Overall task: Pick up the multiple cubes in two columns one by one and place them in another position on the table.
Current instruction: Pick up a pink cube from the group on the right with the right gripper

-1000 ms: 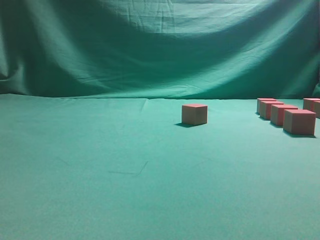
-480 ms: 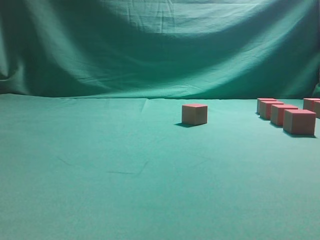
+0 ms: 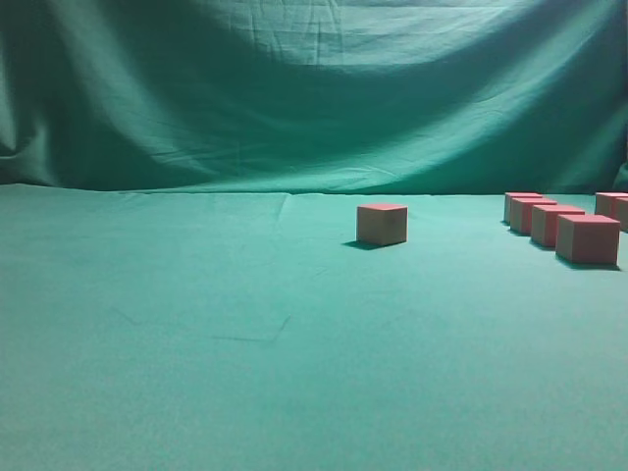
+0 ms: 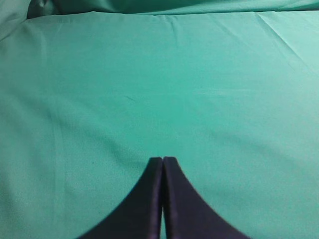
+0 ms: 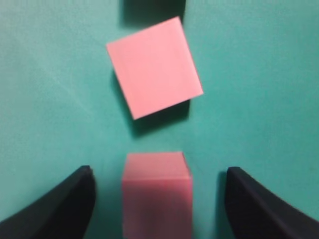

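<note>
A lone cube (image 3: 381, 224) stands mid-table on the green table (image 3: 196, 324). At the right edge, a column of several cubes (image 3: 588, 238) runs back, with part of a second column (image 3: 610, 204) beside it. Neither gripper shows in the exterior view. In the right wrist view my right gripper (image 5: 159, 172) is open, its black fingers (image 5: 75, 199) straddling a pink cube (image 5: 157, 194) with green gaps on both sides. A second cube (image 5: 154, 67), turned at an angle, lies just beyond it. My left gripper (image 4: 162, 159) is shut over bare cloth with nothing in it.
A wrinkled green backdrop (image 3: 314, 88) hangs behind the table. Smooth green cloth stretches across the left and front of the table (image 4: 149, 89).
</note>
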